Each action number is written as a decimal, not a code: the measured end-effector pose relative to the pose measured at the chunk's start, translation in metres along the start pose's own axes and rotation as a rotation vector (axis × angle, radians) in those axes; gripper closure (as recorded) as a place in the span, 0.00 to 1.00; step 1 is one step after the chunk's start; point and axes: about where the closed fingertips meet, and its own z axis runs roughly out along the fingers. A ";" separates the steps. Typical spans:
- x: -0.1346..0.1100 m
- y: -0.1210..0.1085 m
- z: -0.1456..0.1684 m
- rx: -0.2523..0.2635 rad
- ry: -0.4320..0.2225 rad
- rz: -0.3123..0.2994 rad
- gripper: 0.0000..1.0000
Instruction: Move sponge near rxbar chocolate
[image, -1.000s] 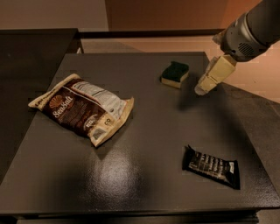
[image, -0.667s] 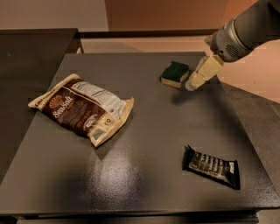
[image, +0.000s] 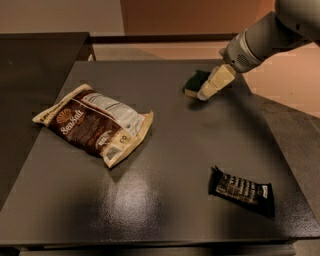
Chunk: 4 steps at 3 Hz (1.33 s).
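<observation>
Camera view: the dark grey desk (image: 165, 210) fills most of the picture, with a second dark surface (image: 35, 60) along its left side. My arm (image: 265, 37), pale grey, reaches in from the upper right corner and slants down toward the far right part of the desk.

The snack bag (image: 95, 125) is the largest thing lying there. It is brown and cream and lies flat and askew on the left half. The words "Sea Salt" can be read on its brown face, and the smaller print on the cream panel is too fine to read.

The rxbar chocolate (image: 241, 191) lies flat near the front right edge. It is a narrow black wrapper with white lettering that I cannot read from here.

The sponge (image: 194, 80) sits at the far right, well apart from the rxbar chocolate. Its dark green layer is on top, and a pale strip of foam shows along its near edge.

My jaws are cream-coloured and point down and to the left. Their tip is at the right end of the sponge and hides that end. They are released, but I cannot tell whether they touch the sponge.

A second ago my jaws hung to the right of the sponge with bare desk between. Since then they have moved left onto it. The sponge, the snack bag and the rxbar chocolate lie where they did.
</observation>
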 end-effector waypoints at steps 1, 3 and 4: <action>-0.003 -0.008 0.024 -0.019 0.014 0.014 0.00; 0.004 -0.013 0.053 -0.057 0.048 0.046 0.00; 0.011 -0.013 0.060 -0.063 0.068 0.064 0.00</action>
